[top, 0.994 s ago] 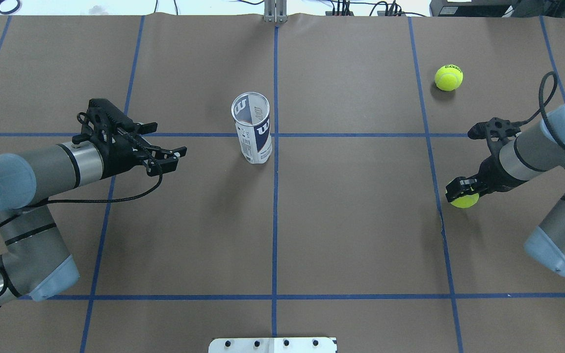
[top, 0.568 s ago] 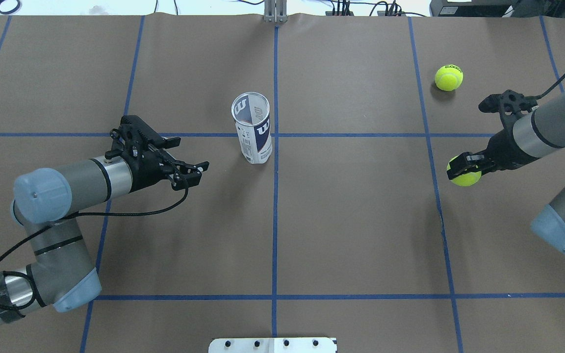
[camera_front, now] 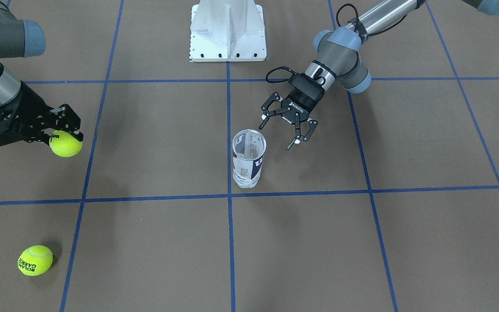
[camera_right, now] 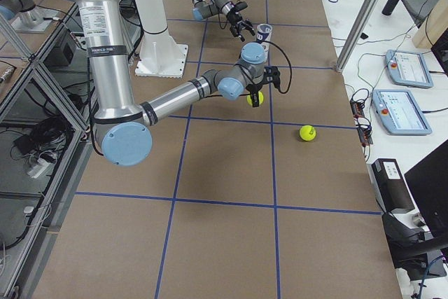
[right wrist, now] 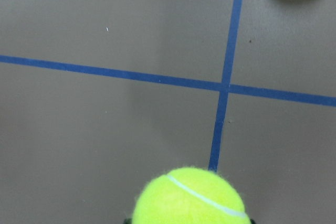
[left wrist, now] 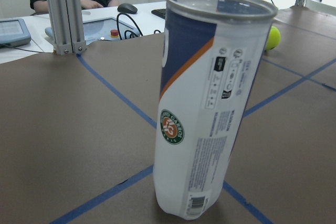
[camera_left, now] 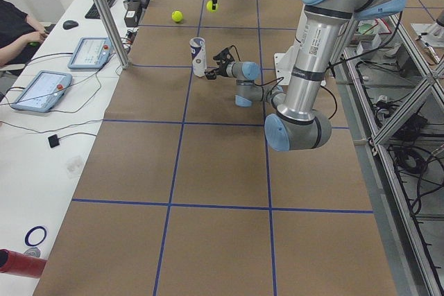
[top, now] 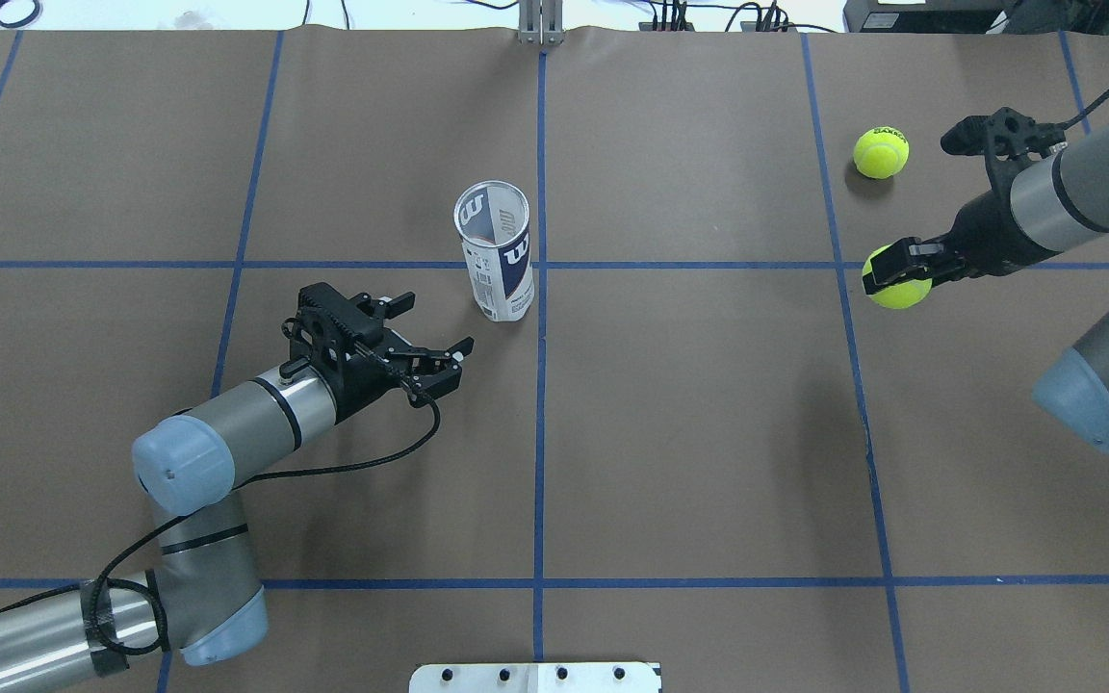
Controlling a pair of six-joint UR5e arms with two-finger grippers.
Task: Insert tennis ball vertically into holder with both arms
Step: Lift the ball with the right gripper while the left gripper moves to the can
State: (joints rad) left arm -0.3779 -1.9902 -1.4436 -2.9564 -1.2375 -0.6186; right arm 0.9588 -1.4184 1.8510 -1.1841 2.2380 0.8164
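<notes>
The holder (top: 497,255) stands upright and open-topped near the table's middle; it also shows in the front view (camera_front: 248,160) and fills the left wrist view (left wrist: 210,108). My left gripper (top: 439,337) is open and empty, just to the near left of the holder and apart from it; in the front view it (camera_front: 280,133) sits beside the tube's rim. My right gripper (top: 891,272) is shut on a yellow-green tennis ball (top: 898,287), held above the table at the far right. That ball also shows in the front view (camera_front: 65,144) and the right wrist view (right wrist: 189,198).
A second tennis ball (top: 880,152) lies on the table beyond the right gripper, also in the front view (camera_front: 35,260). The white pedestal base (camera_front: 228,30) stands at the robot's edge. An aluminium post (left wrist: 63,14) and operators' tablets are beyond the far edge.
My left arm has swung right and nearer, bringing the open gripper close to the holder. My right gripper has carried its ball toward the far side of the table.
</notes>
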